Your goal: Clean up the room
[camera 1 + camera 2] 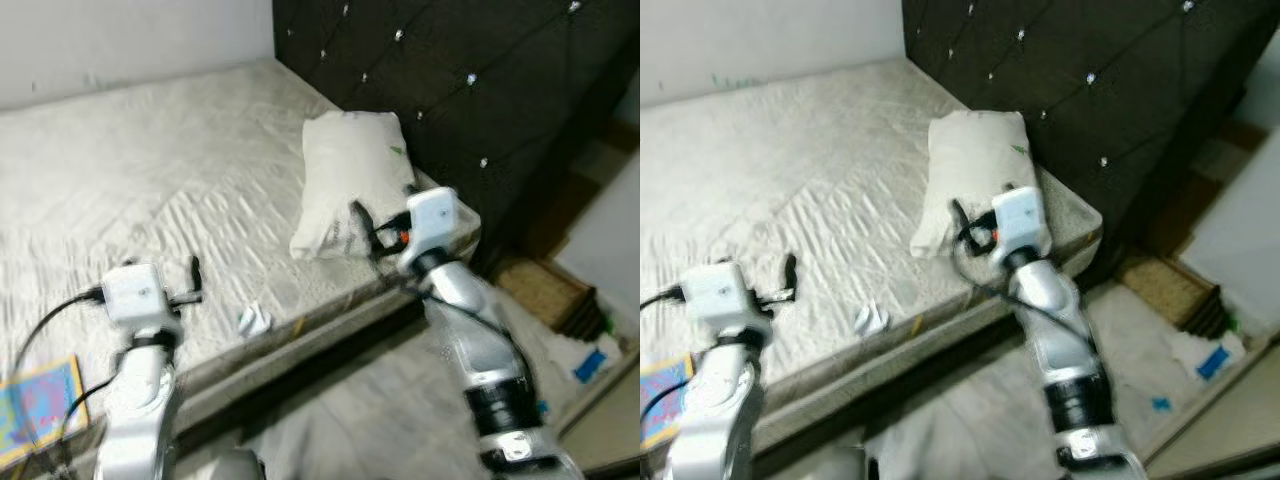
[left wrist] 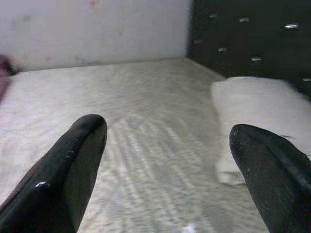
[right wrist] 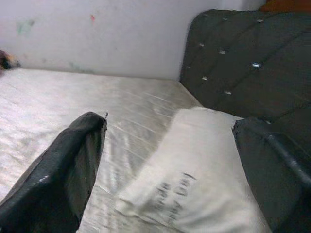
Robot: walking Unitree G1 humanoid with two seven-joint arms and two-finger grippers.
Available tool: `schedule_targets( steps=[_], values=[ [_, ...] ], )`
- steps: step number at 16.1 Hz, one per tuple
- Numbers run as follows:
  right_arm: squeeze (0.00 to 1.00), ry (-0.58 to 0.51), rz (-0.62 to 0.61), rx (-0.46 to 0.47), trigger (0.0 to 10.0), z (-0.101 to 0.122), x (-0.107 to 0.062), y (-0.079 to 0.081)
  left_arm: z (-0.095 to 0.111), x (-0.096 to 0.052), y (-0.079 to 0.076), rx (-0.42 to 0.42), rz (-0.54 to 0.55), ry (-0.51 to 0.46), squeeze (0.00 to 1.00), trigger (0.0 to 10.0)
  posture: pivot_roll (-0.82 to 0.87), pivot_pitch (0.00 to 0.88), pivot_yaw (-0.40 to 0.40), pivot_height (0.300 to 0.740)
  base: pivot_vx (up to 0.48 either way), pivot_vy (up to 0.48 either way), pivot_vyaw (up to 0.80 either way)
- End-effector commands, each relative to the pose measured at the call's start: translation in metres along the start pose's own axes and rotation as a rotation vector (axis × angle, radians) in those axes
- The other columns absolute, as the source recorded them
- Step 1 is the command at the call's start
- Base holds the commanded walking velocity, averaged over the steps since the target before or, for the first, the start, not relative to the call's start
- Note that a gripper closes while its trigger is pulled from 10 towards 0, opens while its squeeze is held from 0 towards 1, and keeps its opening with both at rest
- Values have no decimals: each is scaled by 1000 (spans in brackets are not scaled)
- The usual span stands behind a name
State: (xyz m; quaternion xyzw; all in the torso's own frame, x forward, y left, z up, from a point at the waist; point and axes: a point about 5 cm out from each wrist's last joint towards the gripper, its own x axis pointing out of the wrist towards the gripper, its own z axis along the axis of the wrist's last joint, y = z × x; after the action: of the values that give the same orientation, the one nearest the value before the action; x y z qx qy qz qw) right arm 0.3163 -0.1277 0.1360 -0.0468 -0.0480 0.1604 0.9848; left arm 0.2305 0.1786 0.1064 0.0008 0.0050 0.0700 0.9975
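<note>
A white pillow (image 1: pixel 350 180) leans against the dark tufted headboard (image 1: pixel 480 80) near the front right corner of the bare mattress (image 1: pixel 150 170). My right gripper (image 1: pixel 368 232) is open at the pillow's lower front edge. In the right wrist view its fingers (image 3: pixel 73 165) frame the pillow (image 3: pixel 204 165) close ahead. My left gripper (image 1: pixel 193 285) is open above the mattress near the front edge, well left of the pillow. The left wrist view looks across the mattress, with the pillow (image 2: pixel 262 111) off to one side. A small crumpled white and blue scrap (image 1: pixel 253 320) lies near the mattress edge, between the arms.
A colourful book (image 1: pixel 40 400) lies at the mattress's front left corner, with a black cable running near it. Right of the bed, the floor holds a brown mat (image 1: pixel 540 285), white sheets and a blue item (image 1: pixel 590 362). A pale wall stands behind the bed.
</note>
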Motion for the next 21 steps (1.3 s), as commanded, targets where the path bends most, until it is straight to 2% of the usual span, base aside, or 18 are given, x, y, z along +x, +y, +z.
schedule_targets(
  steps=[1, 7, 10, 15, 21],
  values=[
    [0, -15, 4, 5, 10000, 3, 1, 1, 4, 1, 2, 2, -1, -21, 0, 10000, 50, 0, -77, 740, 0, 0, 0],
    [0, -19, 9, 2, 10000, 4, 1, 1, 3, 1, 1, -3, -13, -19, 0, 10000, 47, 0, -74, 740, 281, 0, 610],
    [0, -16, 5, 9, 10000, 3, 1, 1, 3, 1, 2, 2, -13, -19, 0, 10000, 47, 0, -74, 740, 296, 0, 0],
    [0, -16, 8, -7, 10000, 2, 0, 0, 3, 3, -2, -34, -4, -5, 0, 10000, 48, 0, -73, 740, 0, 0, 0],
    [0, -10, 12, -17, 10000, 0, 0, 2, 1, 3, -1, -43, -12, 10, 0, 10000, 55, 0, -74, 740, 0, 0, 800]
  ],
)
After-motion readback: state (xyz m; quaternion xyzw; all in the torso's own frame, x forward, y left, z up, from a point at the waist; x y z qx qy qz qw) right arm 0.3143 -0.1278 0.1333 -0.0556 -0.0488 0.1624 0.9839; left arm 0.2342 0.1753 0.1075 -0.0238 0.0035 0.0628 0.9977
